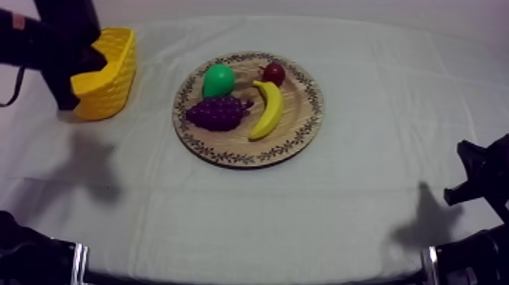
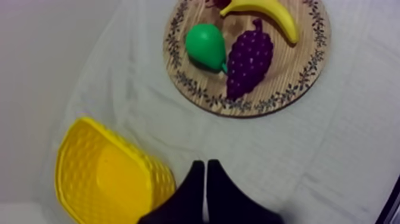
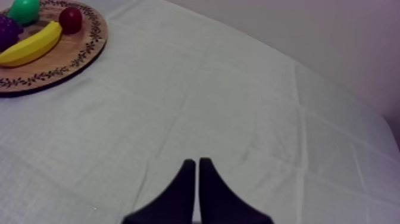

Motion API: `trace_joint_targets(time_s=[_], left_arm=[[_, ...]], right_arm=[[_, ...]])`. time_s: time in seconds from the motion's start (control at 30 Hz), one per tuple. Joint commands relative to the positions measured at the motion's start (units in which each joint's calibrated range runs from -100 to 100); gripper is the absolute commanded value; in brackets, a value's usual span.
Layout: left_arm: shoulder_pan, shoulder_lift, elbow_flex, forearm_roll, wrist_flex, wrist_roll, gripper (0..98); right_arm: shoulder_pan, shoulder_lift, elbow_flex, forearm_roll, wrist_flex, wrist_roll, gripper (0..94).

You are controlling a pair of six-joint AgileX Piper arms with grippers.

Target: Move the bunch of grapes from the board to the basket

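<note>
Left wrist view: my left gripper (image 2: 205,164) pinched to narrow wedge, empty, beside yellow basket (image 2: 101,179). Top view: bunch of grapes (image 1: 218,112) on wooden board (image 1: 299,106). Right wrist view: right gripper (image 3: 197,161) same, over tabletop (image 3: 238,107).

Table (image 1: 227,235) covered w/ grey-white cloth (image 1: 363,189), lying flat, w/ straight fold creases (image 3: 297,107) running lengthwise and across. Behind far edge of table, plain pale wall (image 1: 318,6), grey-pink in tone; seen also beyond cloth in right wrist view. Two soft dark shadows on cloth, one near left (image 1: 95,174), one near right (image 1: 428,223). Light dim and soft, approx. even.
</note>
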Motion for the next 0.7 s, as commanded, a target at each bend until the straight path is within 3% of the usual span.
trace_joint_targets(time_s=[0.0,0.47,0.57,0.67], left_arm=[[1.8,5.4,-5.3,-0.97,0.7,1.1,0.0],[10.8,24.8,-18.8,-4.91,3.8,4.7,1.4],[11.4,27.7,-20.9,-5.03,4.8,4.8,7.0],[11.4,29.7,-21.8,-5.01,5.4,4.7,18.6]], right_arm=[[0.0,0.0,0.0,0.0,0.0,0.0,0.3],[0.0,0.0,0.0,0.0,0.0,0.0,0.3],[0.0,0.0,0.0,0.0,0.0,0.0,0.3],[0.0,0.0,0.0,0.0,0.0,0.0,0.3]])
